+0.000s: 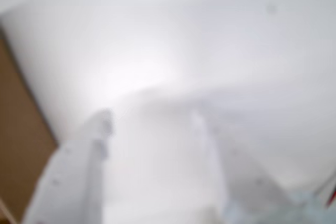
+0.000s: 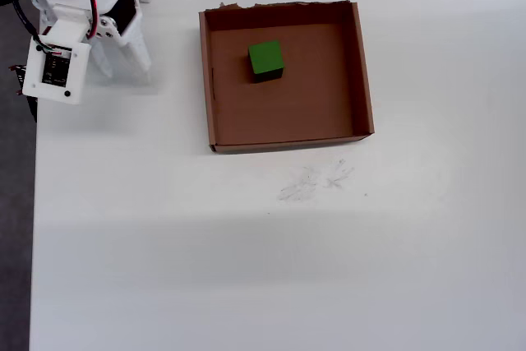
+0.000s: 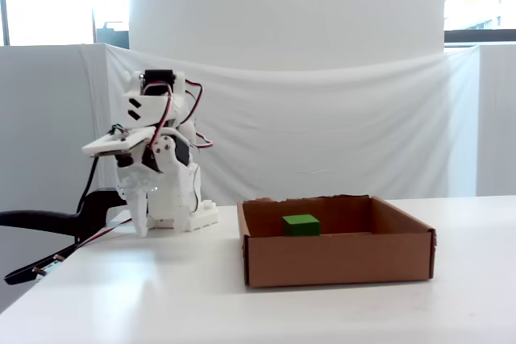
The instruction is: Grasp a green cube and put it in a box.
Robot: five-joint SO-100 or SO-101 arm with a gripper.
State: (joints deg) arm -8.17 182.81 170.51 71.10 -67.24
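Green cube (image 2: 266, 59) sits flat on the floor of the box (image 2: 287, 145), toward its ragged far wall, touching no side. Task reads as done. Gripper (image 2: 122, 63) is folded back well left of the box in the overhead view, fingers spread and empty, pointing down at bare counter (image 2: 246, 269). Wrist view is blurred: two pale fingers (image 1: 73, 177) apart, nothing between them.
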